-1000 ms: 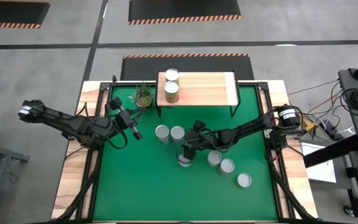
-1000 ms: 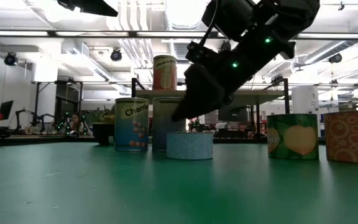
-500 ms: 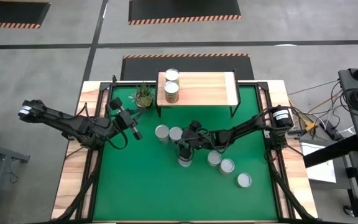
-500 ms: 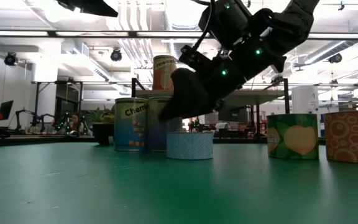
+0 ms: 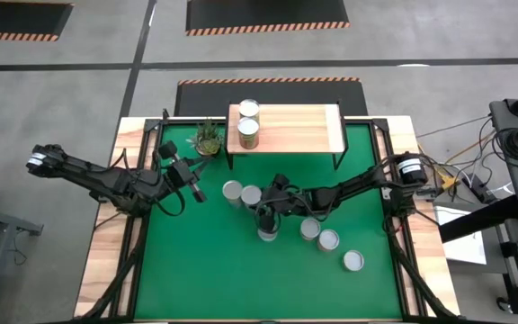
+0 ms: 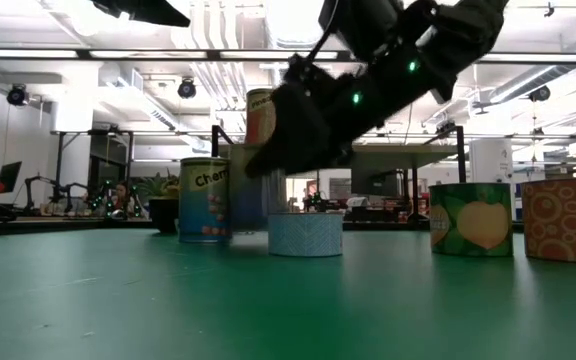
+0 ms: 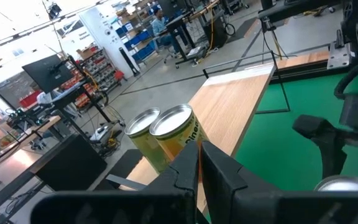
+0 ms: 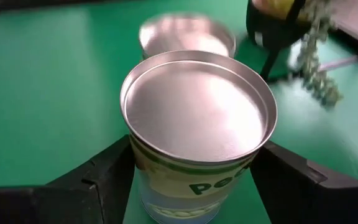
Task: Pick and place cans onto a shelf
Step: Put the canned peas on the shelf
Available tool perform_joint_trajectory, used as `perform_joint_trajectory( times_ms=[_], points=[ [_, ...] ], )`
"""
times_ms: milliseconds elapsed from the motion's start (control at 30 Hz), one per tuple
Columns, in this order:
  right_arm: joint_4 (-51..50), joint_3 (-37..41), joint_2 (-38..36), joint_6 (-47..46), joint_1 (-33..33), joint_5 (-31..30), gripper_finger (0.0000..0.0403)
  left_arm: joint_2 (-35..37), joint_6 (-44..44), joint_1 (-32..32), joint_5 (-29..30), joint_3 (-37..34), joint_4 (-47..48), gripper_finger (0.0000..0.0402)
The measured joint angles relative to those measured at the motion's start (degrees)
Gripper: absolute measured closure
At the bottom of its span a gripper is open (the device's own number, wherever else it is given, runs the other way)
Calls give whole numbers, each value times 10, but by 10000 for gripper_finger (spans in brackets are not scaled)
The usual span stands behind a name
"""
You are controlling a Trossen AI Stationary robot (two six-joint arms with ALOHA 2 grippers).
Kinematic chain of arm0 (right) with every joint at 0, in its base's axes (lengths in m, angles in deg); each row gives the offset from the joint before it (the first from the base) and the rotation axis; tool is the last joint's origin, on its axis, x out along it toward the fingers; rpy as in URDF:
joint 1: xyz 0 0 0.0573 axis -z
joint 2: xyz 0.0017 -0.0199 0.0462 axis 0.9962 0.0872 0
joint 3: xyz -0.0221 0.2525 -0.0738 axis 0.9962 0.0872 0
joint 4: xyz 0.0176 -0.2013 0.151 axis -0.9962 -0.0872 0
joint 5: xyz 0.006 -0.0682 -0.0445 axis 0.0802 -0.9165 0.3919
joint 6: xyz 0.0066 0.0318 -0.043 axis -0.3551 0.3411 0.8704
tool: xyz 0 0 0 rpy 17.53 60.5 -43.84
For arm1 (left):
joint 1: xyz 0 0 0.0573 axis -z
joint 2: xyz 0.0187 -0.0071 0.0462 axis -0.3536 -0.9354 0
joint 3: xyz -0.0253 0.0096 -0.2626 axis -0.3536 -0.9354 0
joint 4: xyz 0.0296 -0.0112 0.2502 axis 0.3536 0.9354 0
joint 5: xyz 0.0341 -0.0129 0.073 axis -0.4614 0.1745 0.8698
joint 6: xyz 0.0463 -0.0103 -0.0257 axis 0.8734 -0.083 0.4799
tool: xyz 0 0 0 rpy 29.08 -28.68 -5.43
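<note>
On green mat (image 5: 205, 270), right gripper (image 8: 188, 171) fingers astride can (image 8: 197, 124), left gripper (image 7: 199, 163) closed, workshop behind.

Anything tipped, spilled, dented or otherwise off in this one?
Nothing stands out. Two cans stand upright on the shelf, the six others upright on the green mat. The right tool straddles one can; the left tool waits, shut, at the mat's left.
</note>
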Motion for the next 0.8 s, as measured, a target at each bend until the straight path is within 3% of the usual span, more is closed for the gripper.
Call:
perform_joint_trajectory(
  times_ms=[300,400,567,800],
  points=[
    [-90,0,-149,-10,-9,-21,122,0,0,0,0,0,0,402],
    [-137,-1,-207,-11,-9,-106,122,0,0,0,0,0,-1,402],
    [-188,-1,-260,-33,0,-300,122,0,0,0,0,0,-1,402],
    [-196,-8,-242,-52,63,-319,121,0,0,0,0,0,-9,402]
  ],
)
